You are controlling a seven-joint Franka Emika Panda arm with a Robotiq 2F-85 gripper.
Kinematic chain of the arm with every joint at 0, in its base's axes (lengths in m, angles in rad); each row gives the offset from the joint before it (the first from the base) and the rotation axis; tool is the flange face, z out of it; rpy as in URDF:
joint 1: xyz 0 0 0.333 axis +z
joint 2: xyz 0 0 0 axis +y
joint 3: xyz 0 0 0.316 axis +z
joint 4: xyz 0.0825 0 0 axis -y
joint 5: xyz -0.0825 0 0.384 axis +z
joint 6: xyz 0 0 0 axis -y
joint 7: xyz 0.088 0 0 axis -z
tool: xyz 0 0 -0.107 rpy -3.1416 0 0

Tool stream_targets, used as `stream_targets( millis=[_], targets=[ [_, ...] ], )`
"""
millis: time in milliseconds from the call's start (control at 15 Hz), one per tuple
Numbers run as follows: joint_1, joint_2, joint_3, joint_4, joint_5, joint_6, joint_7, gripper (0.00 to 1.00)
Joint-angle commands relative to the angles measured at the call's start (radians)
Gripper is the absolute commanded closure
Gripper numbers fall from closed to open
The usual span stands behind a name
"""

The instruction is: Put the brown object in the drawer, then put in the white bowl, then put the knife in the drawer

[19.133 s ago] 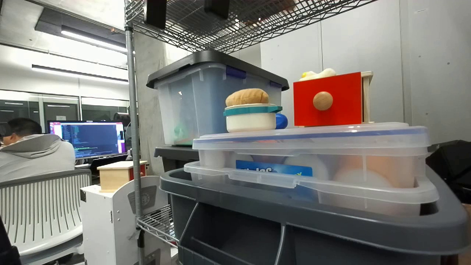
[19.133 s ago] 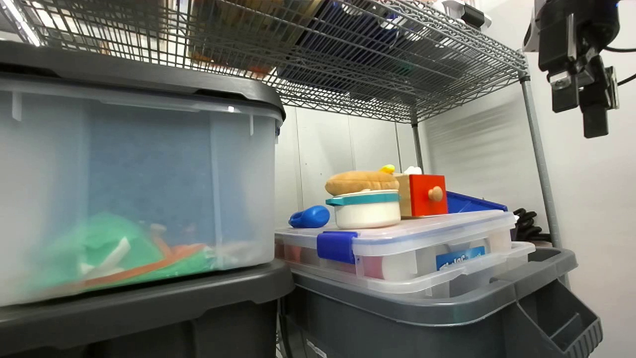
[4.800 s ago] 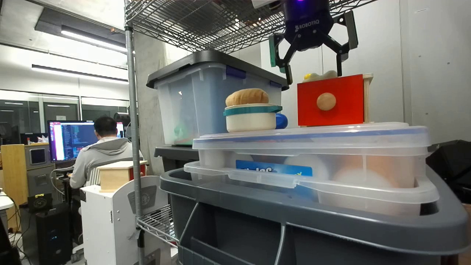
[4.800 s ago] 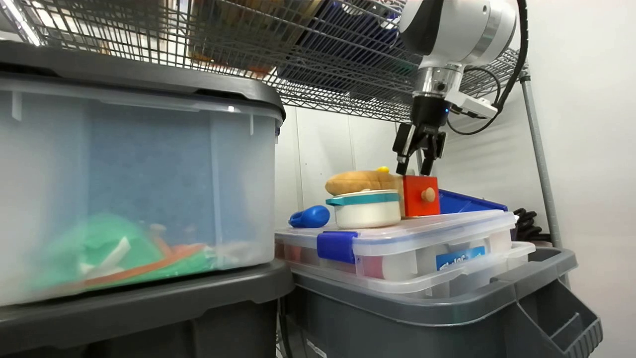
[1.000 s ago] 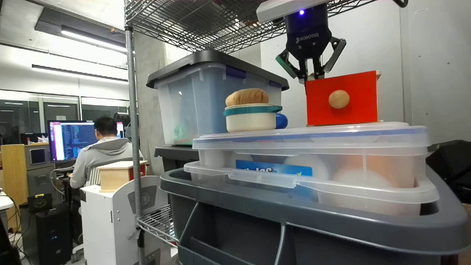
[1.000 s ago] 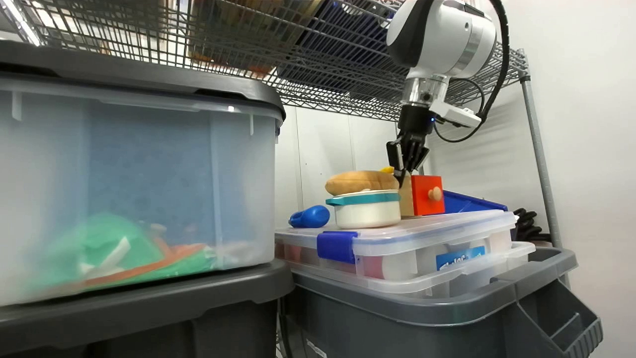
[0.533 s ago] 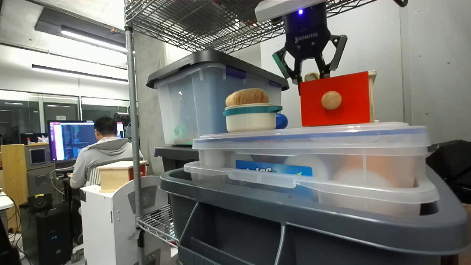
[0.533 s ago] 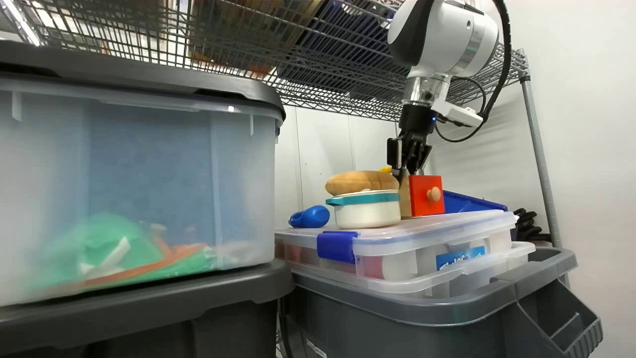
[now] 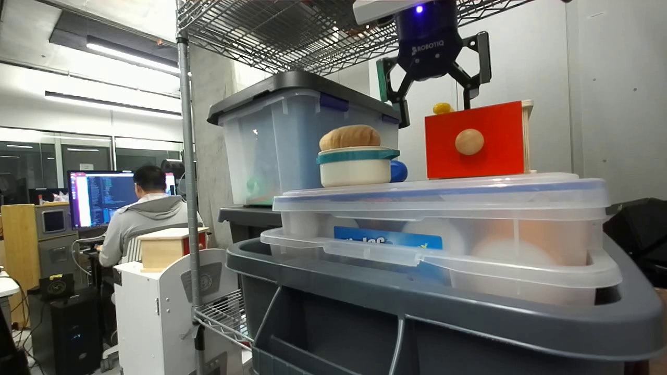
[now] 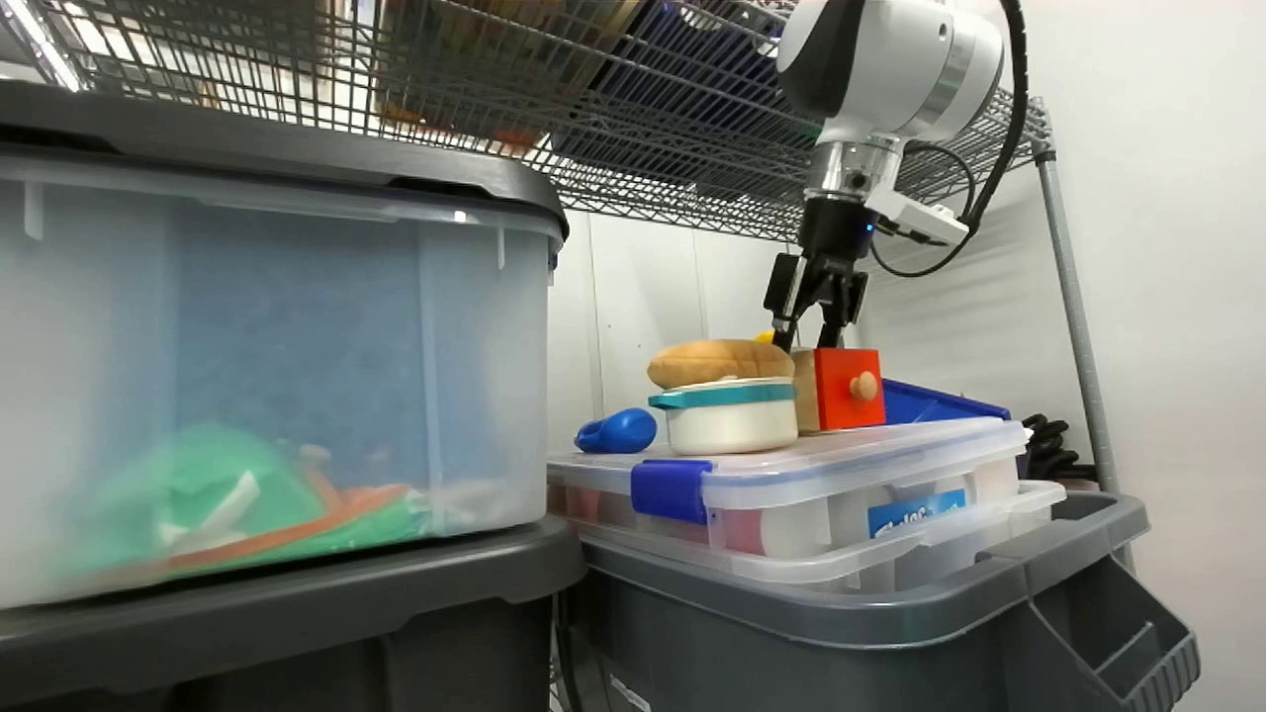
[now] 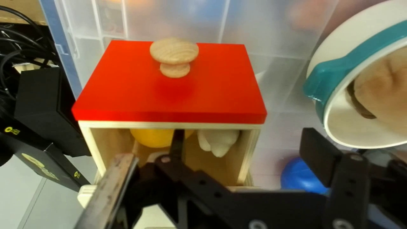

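Observation:
The brown object (image 9: 350, 137), a tan bun-like lump, rests on the white bowl (image 9: 355, 174), which has a teal band; both show in the wrist view. To the right stands the red-fronted drawer (image 9: 495, 143) with its wooden knob. In the wrist view the drawer (image 11: 216, 82) is pulled out; a yellow lump (image 11: 152, 139) and a white lump (image 11: 219, 141) lie behind its front. My gripper (image 9: 436, 107) is open and holds nothing. One finger (image 11: 178, 143) is over the drawer's hollow, the other (image 11: 318, 156) beside it. The knife is out of view.
Everything stands on a clear lidded box (image 9: 448, 198) atop a grey tote (image 9: 333, 271). Behind the bowl lies a blue rounded item (image 10: 623, 432). A large clear tub (image 9: 271, 156) rises to the left, and a wire shelf (image 9: 312, 36) hangs overhead.
Over the last second my gripper has spread its fingers and risen slightly. In an exterior view the drawer front has shifted a little left, and the yellow lump now shows above it.

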Motion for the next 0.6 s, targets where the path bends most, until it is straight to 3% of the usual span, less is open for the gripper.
stream_targets(
  millis=[0,533],
  targets=[
    [-0.015,-0.033,0.01,-0.02,0.039,-0.026,-0.034,0.0],
    [-0.006,-0.074,0.007,-0.027,0.045,-0.047,-0.033,0.0]
  ],
)
